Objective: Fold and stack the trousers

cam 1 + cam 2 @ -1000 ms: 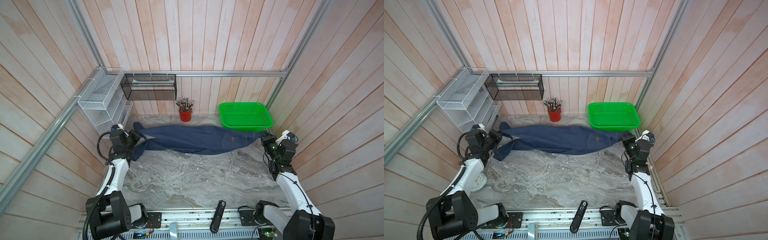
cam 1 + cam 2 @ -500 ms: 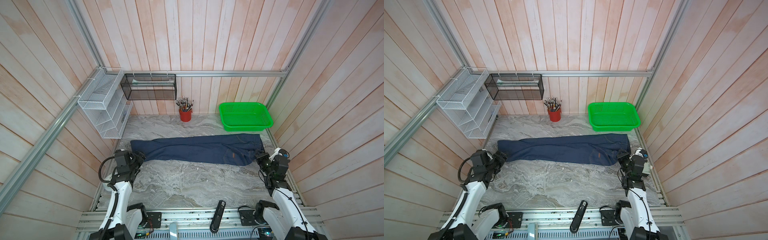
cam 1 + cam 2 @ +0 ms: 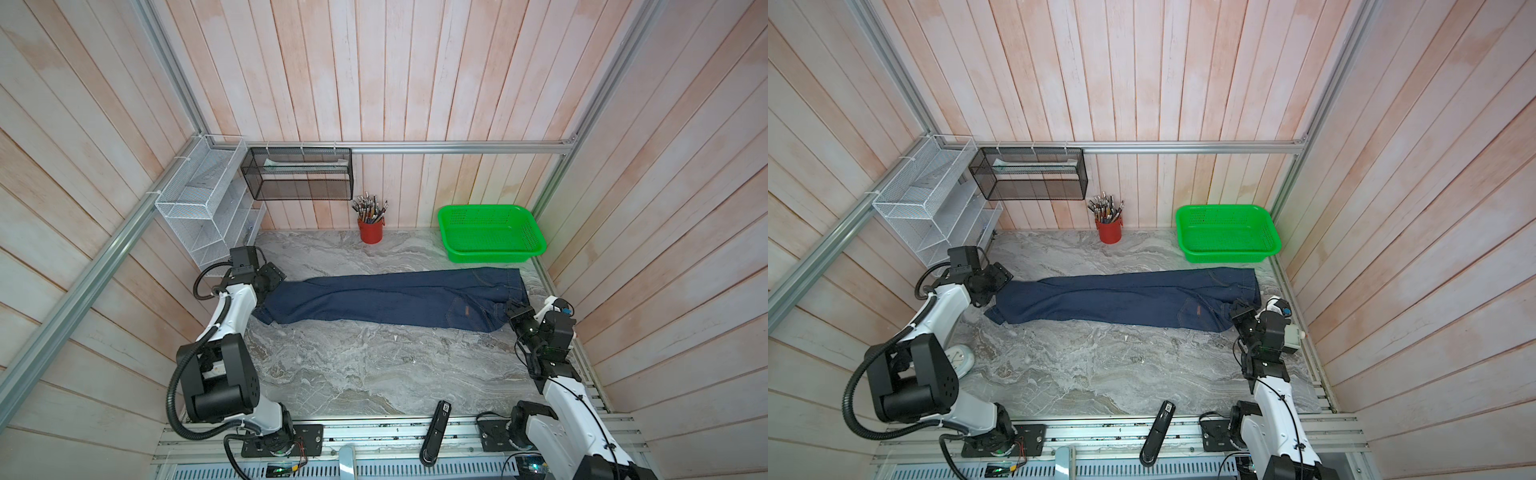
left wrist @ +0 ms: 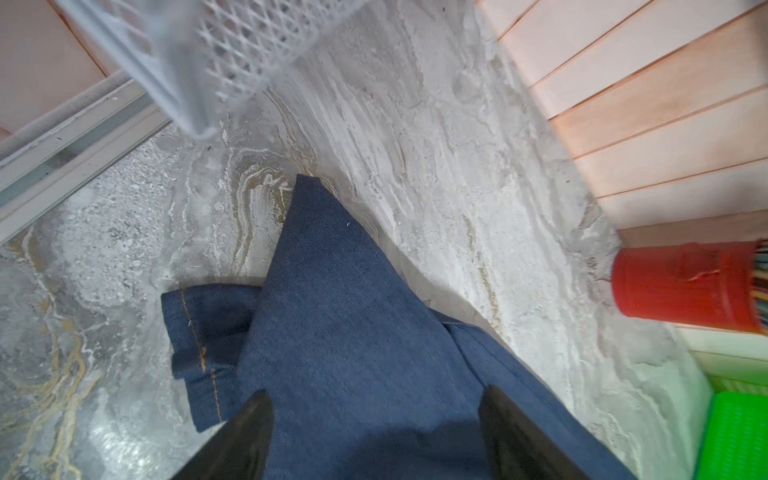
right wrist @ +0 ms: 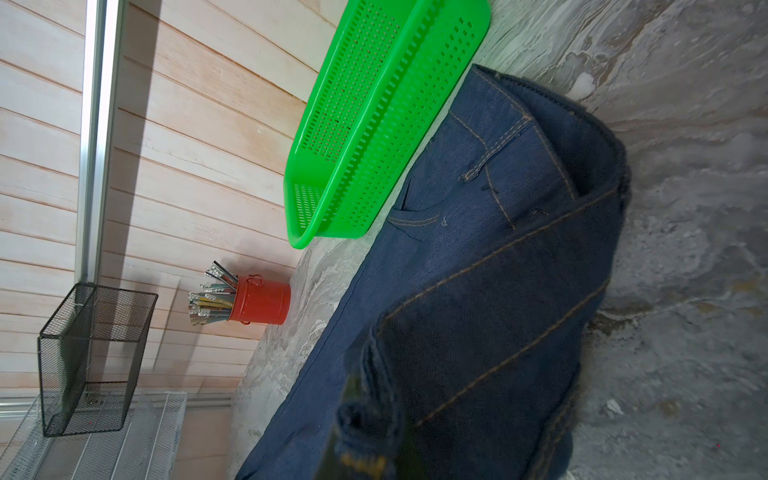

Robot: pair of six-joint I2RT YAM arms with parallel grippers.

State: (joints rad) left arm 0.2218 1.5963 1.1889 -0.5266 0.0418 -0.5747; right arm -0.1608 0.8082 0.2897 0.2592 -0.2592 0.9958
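On the surface [image 3: 374,374]: trousers [image 3: 395,299] laid full length left to right across the far half, waist at right, hems at left, far edge of the waist just beside the green basket [image 3: 494,257]. At the hem end: left pincer [image 4: 374,403] wide, fingers [image 4: 241,440] either side of the denim, nothing clamped. At the waist: right pincer [image 3: 511,309] pinched shut on the near corner, cloth bunched round it.

Judged risks from here:
- Pulling w/ the right only, left end free: drags the whole pair right or near, rucks the legs, spoils the flat lay.
- Closing the left as is: prob. takes the top leg only. Lower hem [image 4: 195,353] out of line, curled, poking out from under the top leg. Lifts one layer, leaves the other, gives a skewed fold.
- Folding hems to waist w/o squaring first: edges mismatched, stack lopsided.
- Swinging the waist further back: may nudge the basket or snag on its rim.
- Left arm close to the white wire rack [image 3: 195,208]: wide sweep on a lift could clip it.
- Thick bunched waist in a thin pinch: may slip out mid-lift. Layer count in that grip: can't tell.
- Red cup [image 3: 370,232] of pens well apart on the far side: low risk unless cloth swung far.
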